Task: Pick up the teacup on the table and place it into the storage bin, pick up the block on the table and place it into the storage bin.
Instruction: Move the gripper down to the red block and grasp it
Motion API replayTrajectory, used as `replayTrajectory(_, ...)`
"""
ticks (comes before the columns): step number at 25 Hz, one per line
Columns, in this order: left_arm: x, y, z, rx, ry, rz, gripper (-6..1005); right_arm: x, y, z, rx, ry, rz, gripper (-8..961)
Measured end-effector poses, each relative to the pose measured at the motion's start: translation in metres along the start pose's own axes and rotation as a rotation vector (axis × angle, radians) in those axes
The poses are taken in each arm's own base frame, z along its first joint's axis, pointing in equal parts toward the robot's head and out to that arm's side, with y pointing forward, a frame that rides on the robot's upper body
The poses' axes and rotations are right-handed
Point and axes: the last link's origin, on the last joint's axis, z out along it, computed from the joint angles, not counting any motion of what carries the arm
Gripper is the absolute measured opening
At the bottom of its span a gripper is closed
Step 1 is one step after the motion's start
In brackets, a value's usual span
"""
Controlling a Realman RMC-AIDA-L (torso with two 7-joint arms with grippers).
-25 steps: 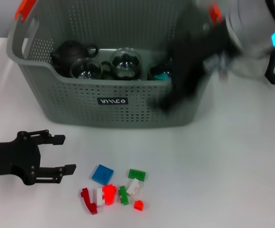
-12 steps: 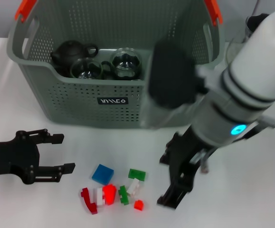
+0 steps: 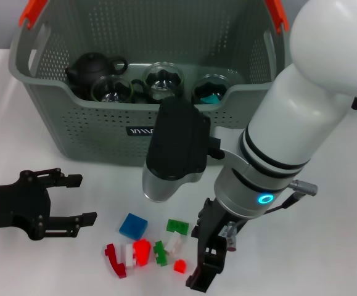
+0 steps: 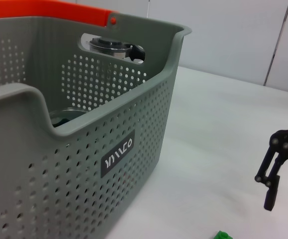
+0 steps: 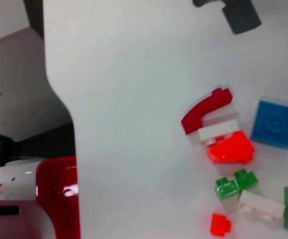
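Observation:
The storage bin (image 3: 104, 132) stands at the back of the table; it also shows in the left wrist view (image 4: 59, 164). Inside it are three glass teacups (image 3: 111, 90) and a black teapot (image 3: 92, 66). No teacup shows on the table. Loose blocks lie at the front: a blue block (image 3: 133, 226), a green one (image 3: 177, 226), a red and white cluster (image 3: 129, 254) and a small red one (image 3: 179, 266). My right gripper (image 3: 203, 271) hangs just right of the blocks, low over the table. My left gripper (image 3: 89, 198) is open and empty, left of the blocks.
The right wrist view shows the blue block (image 5: 276, 123), a dark red curved piece (image 5: 206, 110), an orange-red block (image 5: 231, 147) and the table's near edge (image 5: 59, 99). White table stretches to the right of the bin.
My right arm has swung from over the bin's right side down to the table beside the blocks. The left arm has not moved.

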Motion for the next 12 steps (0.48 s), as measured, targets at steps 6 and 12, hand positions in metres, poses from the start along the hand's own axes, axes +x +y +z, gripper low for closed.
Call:
replayTrajectory(6,0.000,0.000,0.000,0.000,0.000,0.001,827,-0.003,0.000,0.010,0.020,-0.015,-0.006,894)
replayTrajectory(12,0.000,0.000,0.000,0.001,0.000,0.002,827,-0.002,0.001,0.023,0.034,-0.006,-0.029,895)
